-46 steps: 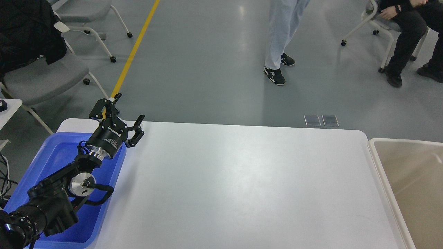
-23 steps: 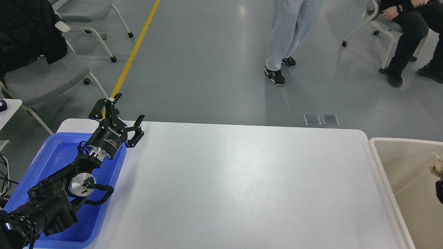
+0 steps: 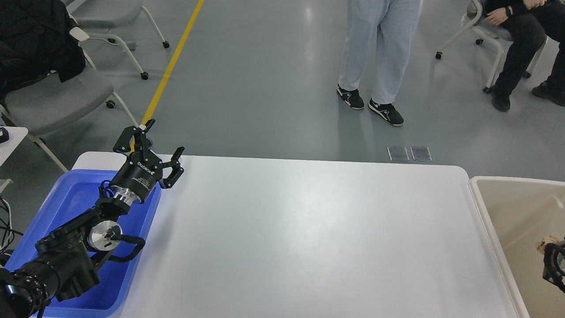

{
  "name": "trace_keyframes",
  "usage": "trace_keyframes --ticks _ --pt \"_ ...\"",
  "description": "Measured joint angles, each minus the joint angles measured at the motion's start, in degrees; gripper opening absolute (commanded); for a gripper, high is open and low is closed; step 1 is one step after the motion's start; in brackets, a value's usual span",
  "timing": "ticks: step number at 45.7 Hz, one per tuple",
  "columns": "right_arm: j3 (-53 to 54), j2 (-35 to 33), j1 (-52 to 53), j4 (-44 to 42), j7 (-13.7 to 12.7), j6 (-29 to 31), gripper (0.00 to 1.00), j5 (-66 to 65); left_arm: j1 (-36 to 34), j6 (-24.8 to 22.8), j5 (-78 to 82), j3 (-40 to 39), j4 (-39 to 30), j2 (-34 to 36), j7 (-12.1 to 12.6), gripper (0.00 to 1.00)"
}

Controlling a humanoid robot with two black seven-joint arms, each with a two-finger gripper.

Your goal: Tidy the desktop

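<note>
The desktop is a large white tabletop with rounded corners, and only the blue tray lies on it. My left gripper is open and empty, held above the far right corner of the blue tray, at the desktop's left edge. My right gripper shows only partly at the right edge, dark, over the beige bin. A small pale scrap sits at its tip; I cannot tell whether it is held.
A person in light trousers stands on the grey floor beyond the table. Another person sits on a chair at the far right. Grey wheeled chairs stand at the far left beside a yellow floor line.
My right gripper has come into view at the right edge over the beige bin and moved lower. The standing person has stepped to the right. My left arm has not moved.
</note>
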Motion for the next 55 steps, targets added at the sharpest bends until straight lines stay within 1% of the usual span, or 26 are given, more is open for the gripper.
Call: trace_keyframes --ticks 9,10,11,12,13,14,15,16,20,31,46,55 --pt "1.28 0.89 -1.17 -0.77 -0.3 0.13 0.0 0.07 0.0 0.0 -0.02 0.0 0.0 0.0 0.0 1.0" --pt "1.34 0.93 -1.23 -0.8 -0.31 0.14 0.06 0.07 0.0 0.0 -0.03 0.0 0.0 0.0 0.0 1.0" --pt "1.41 0.99 -1.3 -0.82 -0.32 0.18 0.2 0.08 0.0 0.0 -0.03 0.0 0.0 0.0 0.0 1.0" --pt "1.48 1.04 -1.37 -0.89 -0.32 0.21 0.38 0.08 0.0 0.0 -0.03 0.0 0.0 0.0 0.0 1.0" --pt "1.55 1.09 -1.44 -0.96 -0.32 0.21 0.62 0.07 0.0 0.0 -0.03 0.0 0.0 0.0 0.0 1.0" --pt "1.61 1.14 -1.53 -1.02 -0.32 0.21 0.83 0.07 0.0 0.0 -0.03 0.0 0.01 0.0 0.0 1.0" --pt "1.64 1.18 -1.57 -1.04 -0.32 0.21 0.94 0.07 0.0 0.0 -0.03 0.0 0.01 0.0 0.0 1.0" --pt "1.67 1.22 -1.61 -1.06 -0.31 0.21 0.98 0.07 0.0 0.0 -0.03 0.0 0.01 0.0 0.0 1.0" --pt "1.8 1.32 -1.73 -1.18 -0.18 0.19 1.0 -0.15 0.0 0.0 -0.03 0.0 0.01 0.0 0.0 1.0" --pt "1.7 1.34 -1.27 -0.95 -0.04 0.25 1.0 -3.33 0.0 0.0 -0.03 0.0 0.01 0.0 0.01 1.0" --pt "1.97 0.68 2.17 -0.58 0.01 0.43 1.0 -8.93 0.0 0.0 -0.05 0.0 -0.01 0.0 0.04 1.0" --pt "2.71 -1.34 6.27 -0.39 0.06 2.89 1.0 -9.78 0.0 0.0 -0.05 0.0 0.0 0.0 0.03 1.0"
